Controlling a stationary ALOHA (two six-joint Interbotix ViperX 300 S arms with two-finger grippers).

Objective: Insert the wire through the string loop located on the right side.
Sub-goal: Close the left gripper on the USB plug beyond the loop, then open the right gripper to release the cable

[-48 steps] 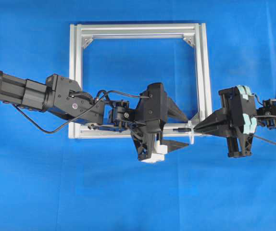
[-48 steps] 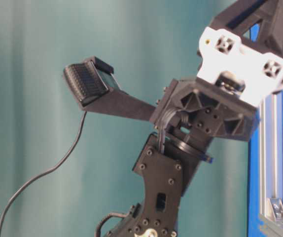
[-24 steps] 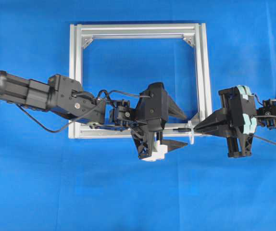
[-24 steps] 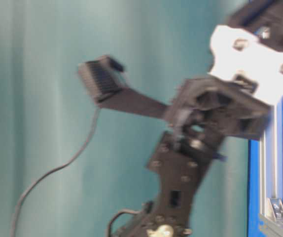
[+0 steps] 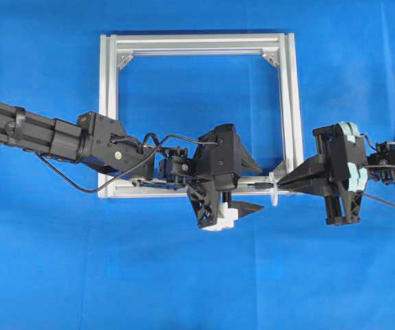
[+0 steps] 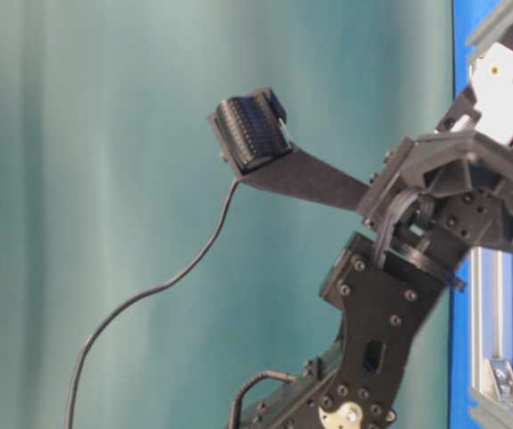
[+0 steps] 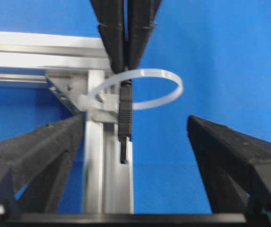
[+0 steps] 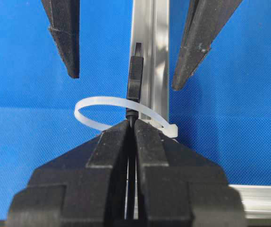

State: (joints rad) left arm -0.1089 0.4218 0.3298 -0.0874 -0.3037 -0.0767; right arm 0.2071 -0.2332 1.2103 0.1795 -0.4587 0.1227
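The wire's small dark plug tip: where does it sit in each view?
Overhead: small dark plug tip on the frame's lower rail, between both grippers.
Table-level: not in it.
Left wrist: centre.
Right wrist: upper centre.
Shared landmark: white translucent string loop.

Most of the wire (image 8: 134, 78) behind the plug, hidden between the right fingers (image 8: 108, 151).

Seen from table level: one ribbed black wrist camera (image 6: 249, 134) stretched up and left of the gripper body, thin black cable (image 6: 149, 295) drooping beneath it, aluminium frame (image 6: 498, 357) low to the right.
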